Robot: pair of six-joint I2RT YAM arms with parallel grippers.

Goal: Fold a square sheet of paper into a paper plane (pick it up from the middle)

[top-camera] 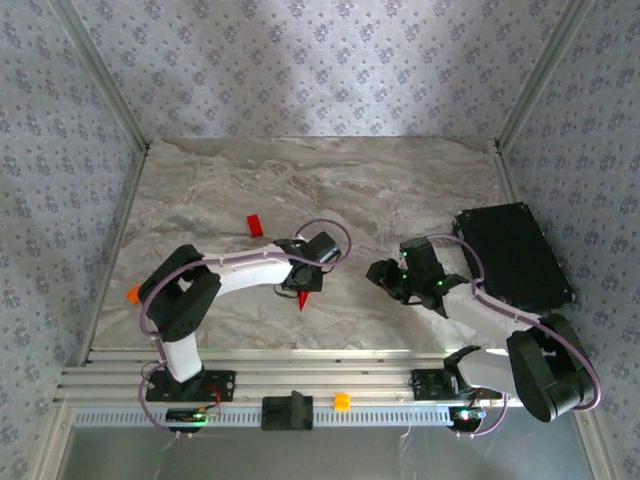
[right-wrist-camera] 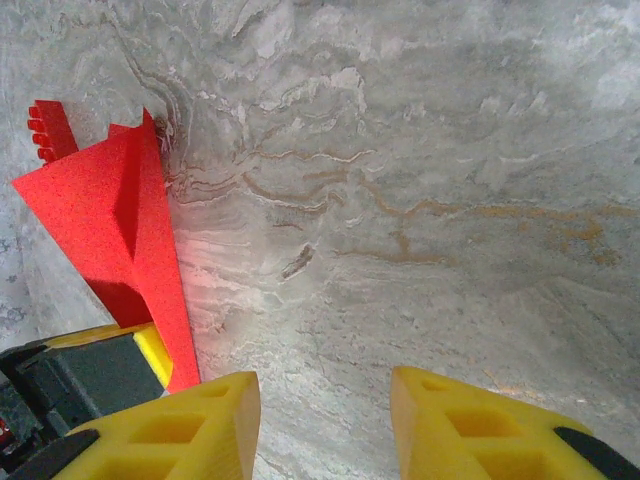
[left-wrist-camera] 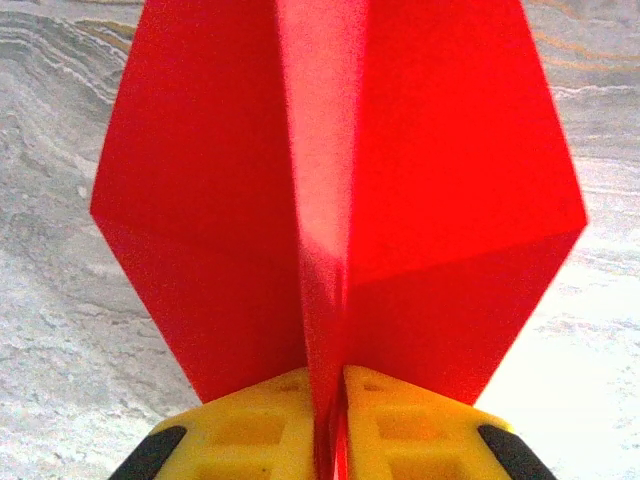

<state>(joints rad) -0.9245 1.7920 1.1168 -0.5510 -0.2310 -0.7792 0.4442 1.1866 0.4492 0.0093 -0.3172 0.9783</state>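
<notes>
Fingers (left-wrist-camera: 250, 425) of left gripper (left-wrist-camera: 327, 400): pressed together on the centre fold of the paper plane (left-wrist-camera: 440, 170), paper pinched between the two yellow pads. Wings of the plane spread to either side of the fold, upper edges out of the left wrist view. Fingers (right-wrist-camera: 200, 420) of right gripper (right-wrist-camera: 325, 400): set apart, nothing between them, bare marble table (right-wrist-camera: 420, 200) showing through the gap. Top view: plane sits under the left gripper near the middle of the table, a red point showing just toward the near edge from the gripper. Cannot tell whether the plane touches the table surface. Right gripper is to the right of the plane, near it but apart, facing it. Right wrist view: plane at left, held up in the left gripper's yellow pad, pointed end toward the bottom of the view. Small red block (top-camera: 255, 226) lies on the table beyond the plane, separate from it. Black case (top-camera: 512, 255) rests at the right side of the table.
</notes>
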